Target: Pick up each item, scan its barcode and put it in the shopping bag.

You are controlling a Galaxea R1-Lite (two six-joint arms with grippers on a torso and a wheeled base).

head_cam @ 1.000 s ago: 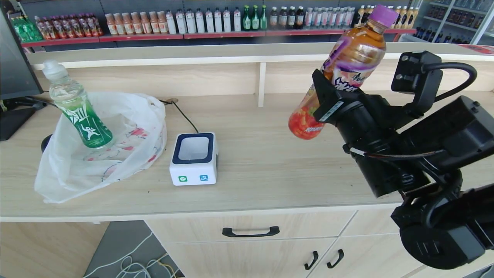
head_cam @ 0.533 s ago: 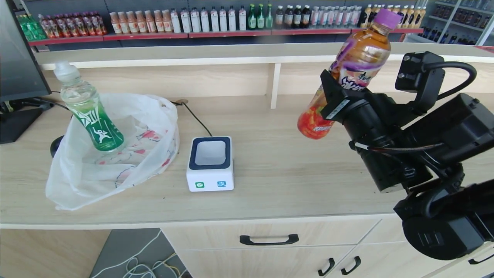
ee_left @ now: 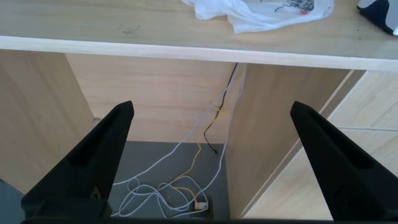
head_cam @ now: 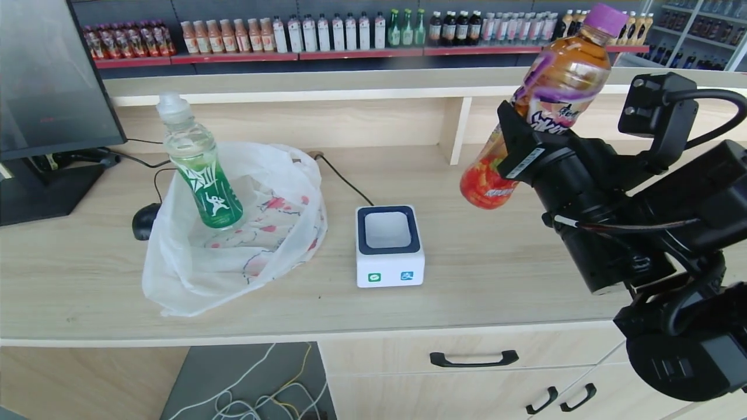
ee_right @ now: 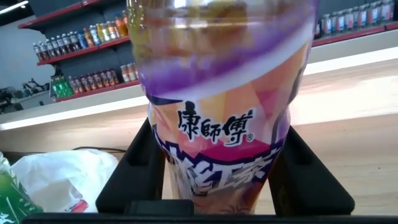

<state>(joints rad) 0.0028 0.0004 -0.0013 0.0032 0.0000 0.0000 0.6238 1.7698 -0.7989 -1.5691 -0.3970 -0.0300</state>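
bottle (head_cam: 561,76) nearer scanner (head_cam: 390,245), right hand (head_cam: 523,153) raised

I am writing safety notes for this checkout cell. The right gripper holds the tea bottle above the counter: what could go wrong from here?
1. The tea bottle sits tilted in the right gripper, gripped at its label; it might slip on the way to the scanner.
2. The green bottle leans in the shopping bag; lowering a second bottle there could knock it over.
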